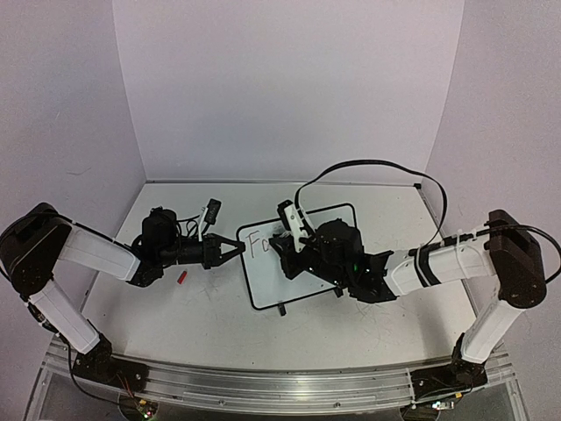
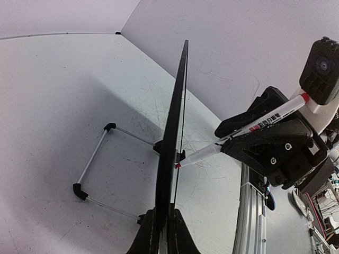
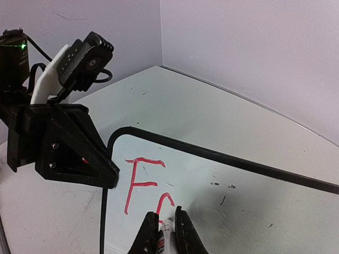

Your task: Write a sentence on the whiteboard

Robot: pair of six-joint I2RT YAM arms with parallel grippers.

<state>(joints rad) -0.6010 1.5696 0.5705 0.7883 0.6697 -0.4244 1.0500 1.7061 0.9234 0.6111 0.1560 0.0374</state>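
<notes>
Right, mid-word we were: the whiteboard sat near the middle of the table, and my left pincer was clamped shut on the board's left edge, bracing it. My right pincer was closed tight around the marker. Its red tip touched the board's face just right of the red letters near the board's top-left corner: an F, then a curve that read as a c or a half-made o. So the step in hand, as I judged it, was the writing itself, barely begun, with nearly a whole sentence left to go. Next move, I reckoned, called for closing that curve with light, even pressure, then working rightward across the board without the left hold slipping. A small red piece, likely the marker's cap, lay on the table just left of the board. Containers? None showed anywhere around the board, so nothing to report inside any.
</notes>
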